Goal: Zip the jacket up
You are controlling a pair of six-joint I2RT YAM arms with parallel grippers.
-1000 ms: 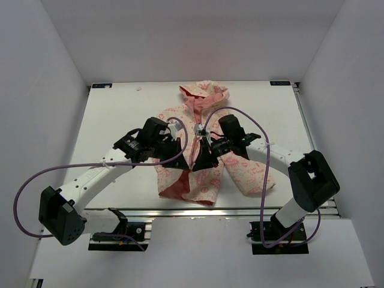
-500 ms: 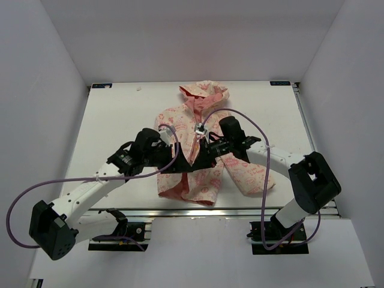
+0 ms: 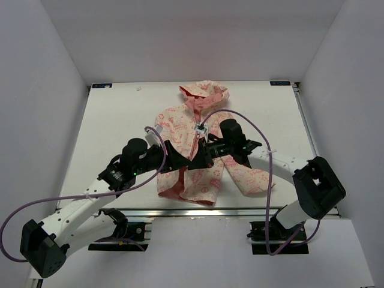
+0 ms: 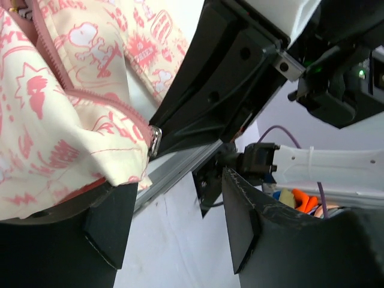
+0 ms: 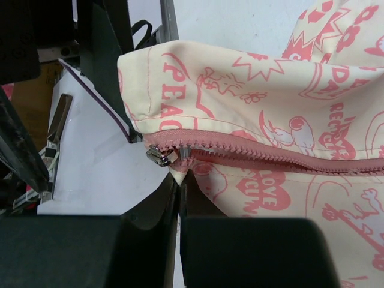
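Cream, pink-printed hooded jacket [image 3: 175, 120] lies mid-table, silver zipper slider [image 5: 161, 156] at its near hem, which the right gripper [image 5: 180, 181] pinches; left gripper [image 4: 177, 187] gapes alongside.

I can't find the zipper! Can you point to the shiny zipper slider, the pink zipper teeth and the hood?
zipper slider [image 5: 161, 156], right wrist view, on its metal body.
zipper teeth [image 5: 270, 157], right wrist view, midway along the pink row.
hood [image 3: 206, 90], top external view, on its cream outer fabric.
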